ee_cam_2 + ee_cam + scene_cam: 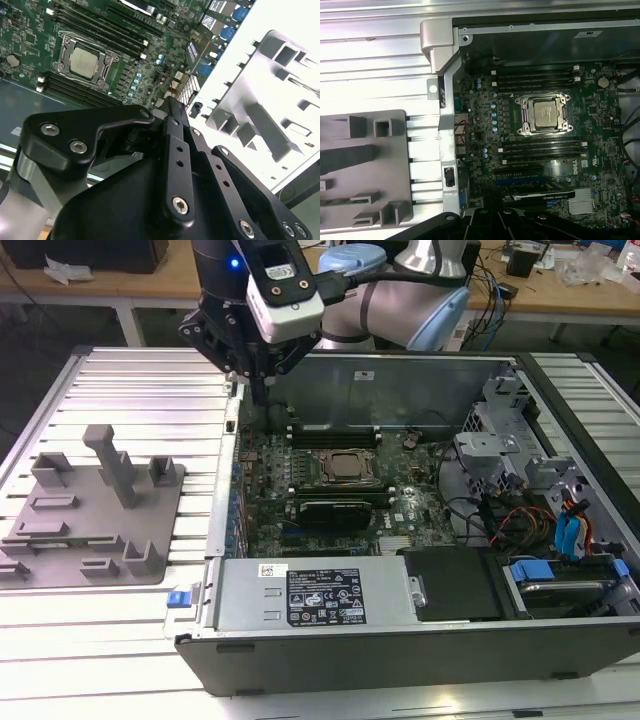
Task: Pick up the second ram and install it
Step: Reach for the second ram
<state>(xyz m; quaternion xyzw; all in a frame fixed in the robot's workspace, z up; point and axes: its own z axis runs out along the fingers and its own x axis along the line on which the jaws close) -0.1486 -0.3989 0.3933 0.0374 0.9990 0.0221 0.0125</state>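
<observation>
Gripper point(262, 390): I have it hanging over the case's point(420, 655) 11 o'clock corner in the exterior view. It is clenched.
Second ram: I cannot tell where it is. It is hidden or too thin to make out.
Slots point(335, 435): long black rows at 12 and 6 o'clock of the processor socket point(345, 468).
Holder point(95, 515): grey block at the case's 9 o'clock, close beside it.
Risk: I judge a skewed stick would jam against a slot's end.
Ram's look: I cannot judge it.
</observation>
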